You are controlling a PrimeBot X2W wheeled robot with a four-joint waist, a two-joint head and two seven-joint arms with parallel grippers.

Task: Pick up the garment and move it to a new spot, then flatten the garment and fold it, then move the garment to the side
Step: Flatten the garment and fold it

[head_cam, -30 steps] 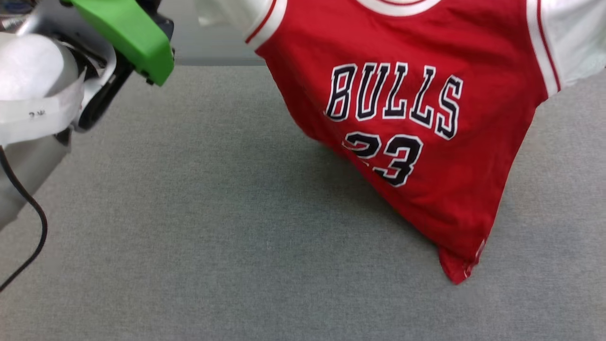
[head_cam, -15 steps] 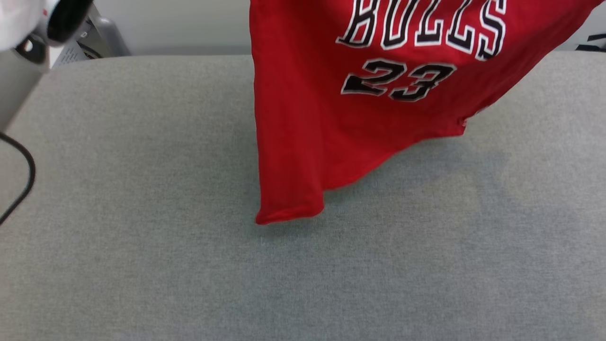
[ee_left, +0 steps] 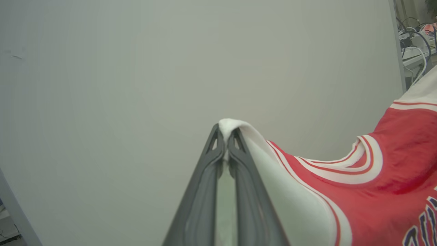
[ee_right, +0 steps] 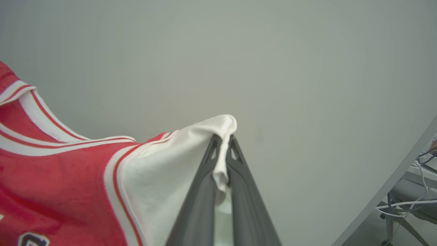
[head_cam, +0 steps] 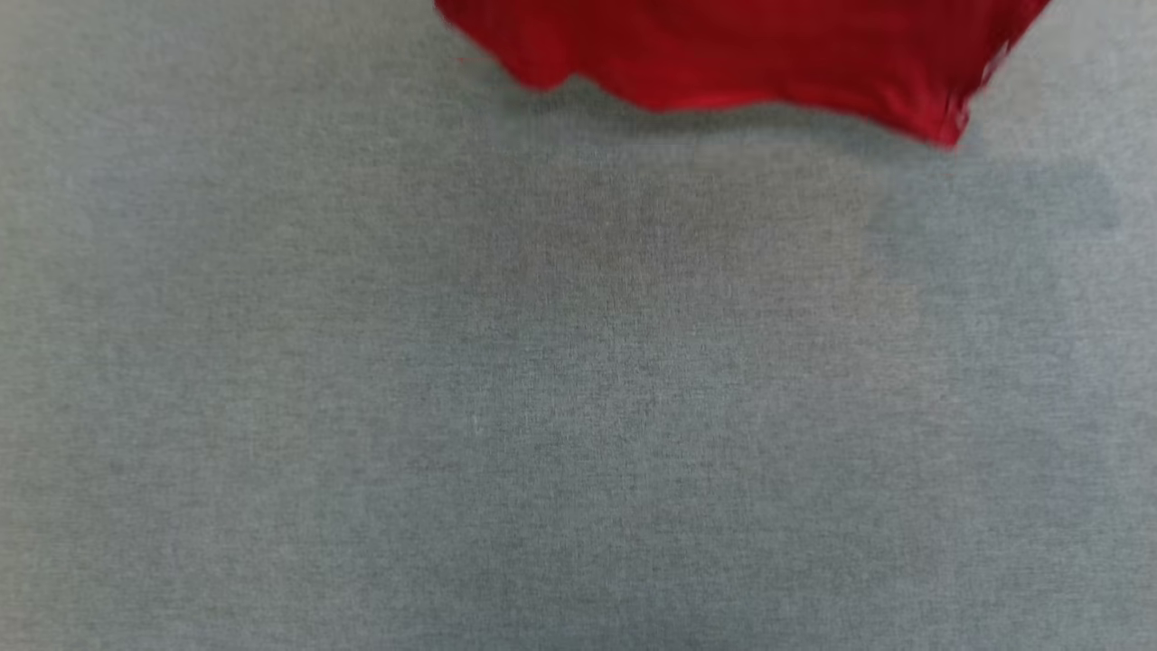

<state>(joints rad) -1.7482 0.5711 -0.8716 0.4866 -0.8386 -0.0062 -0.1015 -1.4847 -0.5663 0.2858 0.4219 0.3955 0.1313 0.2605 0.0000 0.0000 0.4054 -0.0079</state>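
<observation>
left gripper (ee_left: pixel 225 136) and right gripper (ee_right: pixel 223 143) each clamp the garment (head_cam: pixel 741 63) by a white sleeve. It hangs spread between them, 4 o'clock from left tips, 8 o'clock from right; hem at 12 o'clock over table (head_cam: pixel 578 407).

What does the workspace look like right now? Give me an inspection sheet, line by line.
Surface: grey fabric tabletop, with a faint shadow under the garment.
Job's things: garment held up, its red hem hanging over the tabletop and its top stretched between the grippers.
Clutter: nothing seen.
Grippers: left gripper shut on one white sleeve; right gripper shut on the other.
Cables: loose cables at the room's edge, apart from the garment.
Surroundings: plain pale wall behind the garment.
</observation>
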